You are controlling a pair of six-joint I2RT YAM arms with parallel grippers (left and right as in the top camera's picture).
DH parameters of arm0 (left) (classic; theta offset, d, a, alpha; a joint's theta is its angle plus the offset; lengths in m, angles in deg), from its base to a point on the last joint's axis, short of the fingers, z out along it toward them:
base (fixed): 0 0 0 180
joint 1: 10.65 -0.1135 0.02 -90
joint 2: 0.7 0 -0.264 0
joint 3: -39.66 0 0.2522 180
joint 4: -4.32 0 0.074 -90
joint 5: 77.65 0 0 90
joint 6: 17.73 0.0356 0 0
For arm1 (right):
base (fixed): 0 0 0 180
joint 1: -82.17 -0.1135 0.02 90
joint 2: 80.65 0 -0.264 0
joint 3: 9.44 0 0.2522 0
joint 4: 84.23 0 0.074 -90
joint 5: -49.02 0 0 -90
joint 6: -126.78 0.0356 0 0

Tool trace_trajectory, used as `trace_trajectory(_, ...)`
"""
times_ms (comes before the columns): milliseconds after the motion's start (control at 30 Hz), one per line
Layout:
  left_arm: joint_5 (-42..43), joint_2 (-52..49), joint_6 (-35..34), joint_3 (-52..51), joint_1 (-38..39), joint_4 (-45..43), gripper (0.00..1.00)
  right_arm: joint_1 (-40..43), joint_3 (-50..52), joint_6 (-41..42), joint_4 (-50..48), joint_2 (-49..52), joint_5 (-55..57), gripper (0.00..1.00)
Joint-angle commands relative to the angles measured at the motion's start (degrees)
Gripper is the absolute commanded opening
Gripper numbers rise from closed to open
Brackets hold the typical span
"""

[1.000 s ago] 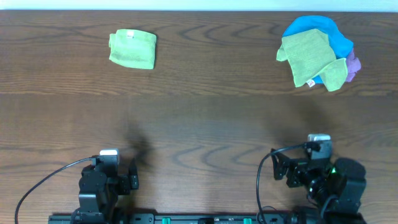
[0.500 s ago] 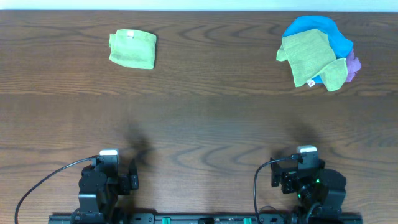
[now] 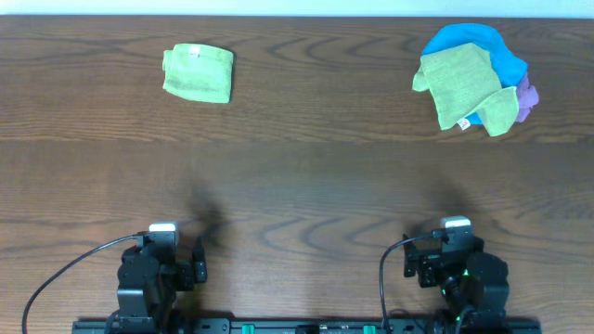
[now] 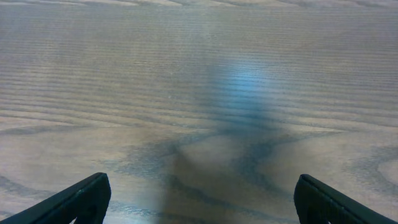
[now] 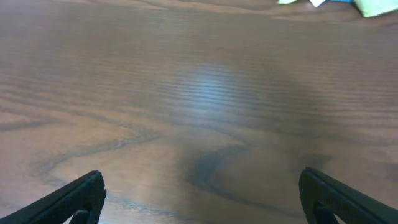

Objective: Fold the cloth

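Note:
The bright lime-green cloth (image 3: 197, 73) lies folded into a small rectangle at the far left of the table, with a small white tag on its top edge. My left gripper (image 3: 172, 262) rests at the near edge, far from the cloth. In the left wrist view it (image 4: 199, 200) is open and empty over bare wood. My right gripper (image 3: 445, 263) rests at the near edge on the right. In the right wrist view it (image 5: 199, 198) is open and empty over bare wood. Neither wrist view shows the cloth.
A pile at the far right holds a duller olive yellow-green cloth (image 3: 461, 85), a blue cloth (image 3: 483, 42) and a purple cloth (image 3: 526, 98). The pile's near edge shows at the top of the right wrist view (image 5: 373, 6). The table is dark wood (image 3: 306, 176).
My right arm has drawn back a little to the left and toward the near edge. The left arm and the cloths have not moved.

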Motion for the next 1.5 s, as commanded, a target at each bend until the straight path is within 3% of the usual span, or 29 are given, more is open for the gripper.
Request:
trace_trajectory(0,-1.53,0.59,2.1,-0.42,-0.13,3.43,0.95,-0.76,0.76,2.82,0.04,-0.59,3.93,0.99)
trace_trajectory(200,-1.53,0.57,2.1,-0.42,-0.13,3.43,0.95,-0.74,0.76,9.46,0.04,-0.59,6.05,0.99)
trace_trajectory(1467,-1.53,0.57,2.1,-0.42,-0.13,3.45,0.95,-0.74,0.76,9.4,-0.09,-0.57,6.05,0.99)
